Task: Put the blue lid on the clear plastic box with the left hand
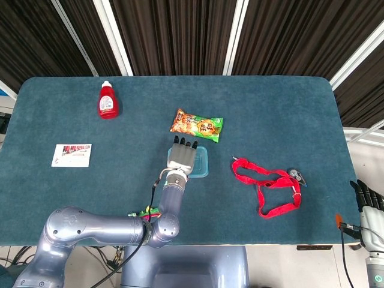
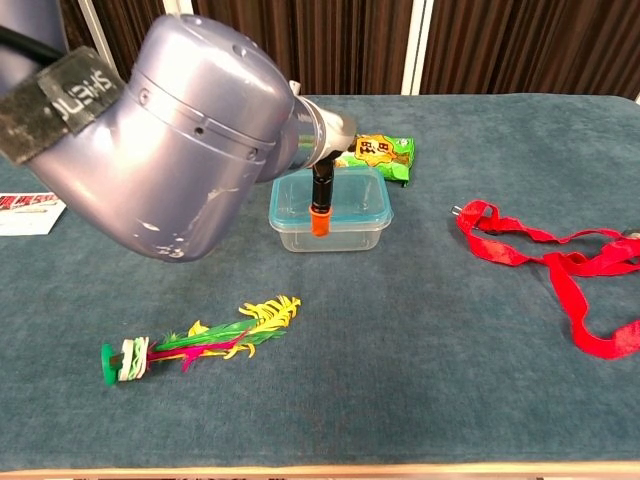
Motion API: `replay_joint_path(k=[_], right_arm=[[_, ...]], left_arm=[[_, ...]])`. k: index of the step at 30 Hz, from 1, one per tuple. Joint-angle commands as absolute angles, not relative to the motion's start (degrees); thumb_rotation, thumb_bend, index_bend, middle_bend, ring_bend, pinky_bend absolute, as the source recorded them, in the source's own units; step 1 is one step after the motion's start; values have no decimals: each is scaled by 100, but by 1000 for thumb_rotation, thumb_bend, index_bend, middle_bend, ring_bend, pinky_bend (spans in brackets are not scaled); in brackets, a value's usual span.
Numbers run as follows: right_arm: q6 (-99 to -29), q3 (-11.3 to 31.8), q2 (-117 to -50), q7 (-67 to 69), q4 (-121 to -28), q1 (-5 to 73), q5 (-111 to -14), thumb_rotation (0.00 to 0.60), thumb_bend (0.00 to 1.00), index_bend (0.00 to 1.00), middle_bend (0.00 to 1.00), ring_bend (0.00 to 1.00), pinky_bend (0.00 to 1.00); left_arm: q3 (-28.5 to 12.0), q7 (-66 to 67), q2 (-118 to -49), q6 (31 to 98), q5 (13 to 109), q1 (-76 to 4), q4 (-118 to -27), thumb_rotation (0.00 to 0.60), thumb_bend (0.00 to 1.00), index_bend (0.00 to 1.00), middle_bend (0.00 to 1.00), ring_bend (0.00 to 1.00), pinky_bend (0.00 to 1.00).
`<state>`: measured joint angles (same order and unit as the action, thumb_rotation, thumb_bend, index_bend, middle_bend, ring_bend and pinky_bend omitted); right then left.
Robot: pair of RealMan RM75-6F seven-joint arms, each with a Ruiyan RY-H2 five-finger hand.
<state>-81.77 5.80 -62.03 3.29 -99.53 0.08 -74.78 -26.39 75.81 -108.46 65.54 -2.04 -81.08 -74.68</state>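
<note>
Resting flat on top of the clear plastic box with the blue lid (image 1: 201, 163), the left hand (image 1: 182, 157) sits palm down near the middle of the teal felt-covered table (image 1: 288, 108), fingers stretched out side by side and pointing toward the far edge. From the chest view the lid already looks seated on the box (image 2: 345, 215), though the big grey arm blocks most of the hand, so whether the fingers actually press the lid is hard to call.

Just beyond the box lies an orange and green snack bag (image 1: 196, 125). A red strap with a metal clip (image 1: 267, 186) is off to the right, well apart. A small red sauce bottle (image 1: 107, 100) and a white printed card (image 1: 71, 154) are over on the left. A green, yellow and pink feather toy (image 2: 195, 345) lies near the front edge.

The right hand (image 1: 370, 207) only peeks in at the lower right corner of the head view, beside the table; can't tell how its fingers are set.
</note>
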Motion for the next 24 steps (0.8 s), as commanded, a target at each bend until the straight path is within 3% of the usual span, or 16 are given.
replay_joint_path(k=[1,24], right_arm=[[-8177,580,-6203,329,-9952,8,-7479,600,393,78,39,21,0],[-8177,579,-6203,325,-9955,9,-7475,600,393,78,39,21,0]], left_arm=[[-2638,7579,-10849,6555,-198,-8109,-7462,600,44,0,226,36,13],[-2623,7636,-10853,6573,-217,-8107,-7439,600,21,0,168,31,12]])
